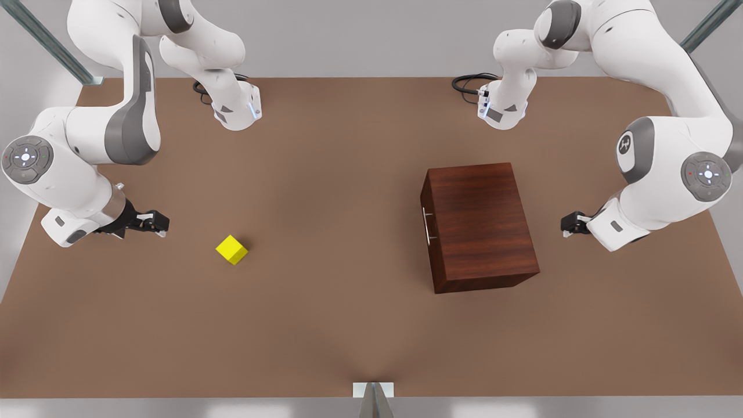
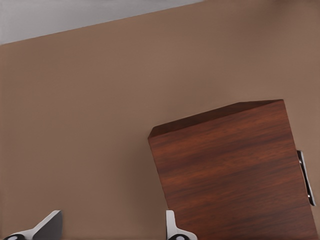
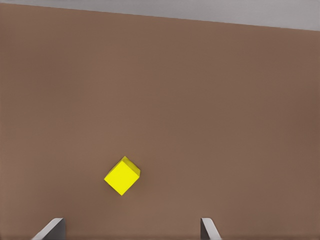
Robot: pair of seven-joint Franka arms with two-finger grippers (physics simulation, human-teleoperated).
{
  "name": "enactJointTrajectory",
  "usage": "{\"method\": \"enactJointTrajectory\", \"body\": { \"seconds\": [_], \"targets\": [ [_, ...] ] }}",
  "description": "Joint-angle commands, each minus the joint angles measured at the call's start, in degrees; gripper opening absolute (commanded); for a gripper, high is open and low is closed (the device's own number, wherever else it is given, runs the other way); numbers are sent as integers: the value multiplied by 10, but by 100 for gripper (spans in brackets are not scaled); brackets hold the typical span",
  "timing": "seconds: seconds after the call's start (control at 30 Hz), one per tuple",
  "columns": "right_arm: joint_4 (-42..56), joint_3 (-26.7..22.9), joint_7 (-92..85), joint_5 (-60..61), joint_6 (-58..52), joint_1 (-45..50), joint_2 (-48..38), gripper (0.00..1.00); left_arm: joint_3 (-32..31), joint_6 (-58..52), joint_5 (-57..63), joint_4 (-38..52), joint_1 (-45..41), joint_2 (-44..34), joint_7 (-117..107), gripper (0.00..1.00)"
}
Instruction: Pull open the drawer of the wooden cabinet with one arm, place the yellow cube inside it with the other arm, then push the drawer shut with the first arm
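The dark wooden cabinet (image 1: 482,226) stands on the table toward the front view's right. Its drawer (image 1: 431,255) is shut, with the silver bar handle (image 1: 428,226) facing the front view's left. My left gripper (image 1: 566,225) hovers low behind the cabinet, on the front view's right. It is open, and its wrist view shows the cabinet (image 2: 235,175) and handle (image 2: 306,177) beyond the fingertips (image 2: 172,227). The yellow cube (image 1: 231,249) lies on the table at the front view's left. My right gripper (image 1: 159,223) is open a short way from the cube (image 3: 122,176), holding nothing.
Both arm bases (image 1: 238,107) (image 1: 502,107) sit at the table's far edge with black cables (image 1: 467,84). A metal post (image 1: 373,397) stands at the near edge. Brown tabletop (image 1: 336,232) lies between cube and cabinet.
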Motion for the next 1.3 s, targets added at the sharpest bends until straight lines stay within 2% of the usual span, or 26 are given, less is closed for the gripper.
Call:
{"method": "enactJointTrajectory", "body": {
  "seconds": [0.0, 0.03, 0.1, 0.17, 0.2, 0.23, 0.43, 0.5, 0.6, 0.63, 0.7, 0.77, 0.8, 0.83, 0.87, 0.9, 1.03, 1.27],
  "targets": [
    [1, 0, -1, 1, 0, 0, 0, 100, -1, 5, 1, 1, 0, 0, 5, 100],
    [1, 0, -1, 1, 0, 0, 0, 100, -12, 4, 4, 1, -7, 3, -13, 100],
    [1, 0, -1, 1, 0, 0, 0, 100, -12, 4, 4, 2, -75, 14, -184, 100],
    [1, 0, 0, 1, 2, 0, 3, 100, -12, 4, 4, 1, -180, 38, -412, 100],
    [2, 0, 0, -1, 4, 1, 14, 100, -12, 6, 52, 1, -229, 60, -499, 100],
    [1, 0, -1, -1, 22, 2, 18, 100, -12, 7, 58, 1, -255, 68, -524, 100],
    [-96, 7, 0, 1, 140, -1, 39, 100, -11, 91, 66, 1, -352, 123, -810, 100],
    [-131, 15, 5, 1, 182, 4, 45, 100, -11, 114, 104, 1, -375, 145, -893, 100],
    [-149, 65, -65, 27, 196, -7, 54, 100, -9, 123, 119, -12, -372, 165, -908, 98],
    [-155, 64, -138, 47, 198, -9, 54, 100, -9, 122, 126, -21, -371, 167, -901, 96],
    [-169, 67, -171, 62, 199, -20, 55, 100, -9, 118, 126, -29, -365, 167, -876, 93],
    [-197, 75, -228, 70, 205, -22, 53, 100, -9, 116, 129, -37, -361, 167, -836, 75],
    [-241, 109, -258, 76, 240, -55, 37, 100, -9, 114, 129, -37, -361, 167, -830, 68],
    [-297, 168, -268, 76, 291, -114, 31, 100, -9, 115, 129, -41, -360, 168, -827, 66],
    [-318, 192, -272, 74, 315, -130, 32, 100, -9, 114, 129, -41, -360, 171, -815, 66],
    [-326, 194, -277, 70, 320, -130, 32, 100, -8, 110, 129, -45, -356, 171, -806, 66],
    [-343, 194, -322, 44, 380, -131, 74, 100, -7, 96, 139, -49, -349, 171, -774, 66],
    [-350, 194, -354, -97, 380, -122, 102, 100, -8, 95, 146, -54, -352, 194, -766, 66]
  ]
}}
